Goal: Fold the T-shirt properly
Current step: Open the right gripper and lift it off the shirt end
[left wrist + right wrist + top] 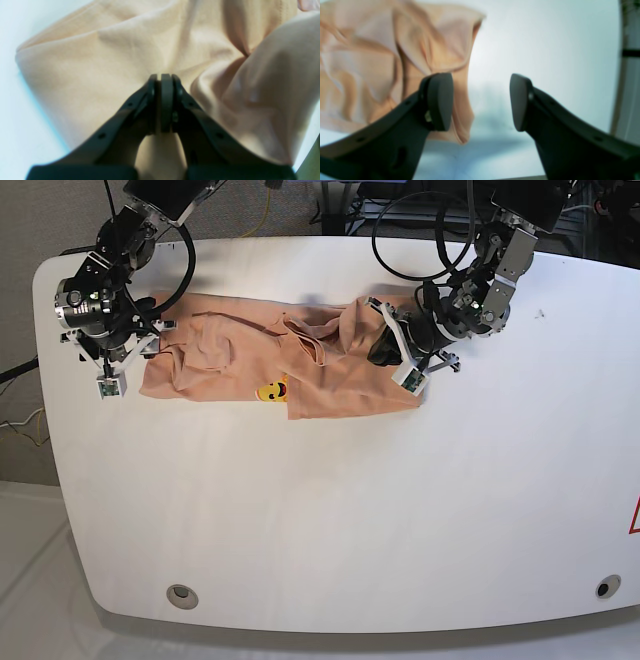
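- The white table [330, 510] lies bare across its whole near half and its right side; a gripper could pass freely there.
- The T-shirt [240, 370] sprawls rumpled across the far left-centre, raised in folds.
- The left gripper [385, 350] sits on the shirt's right end, its arm blocking the far side.
- The right gripper [150, 340] stands at the shirt's left edge, jaws apart, apparently with nothing between them.
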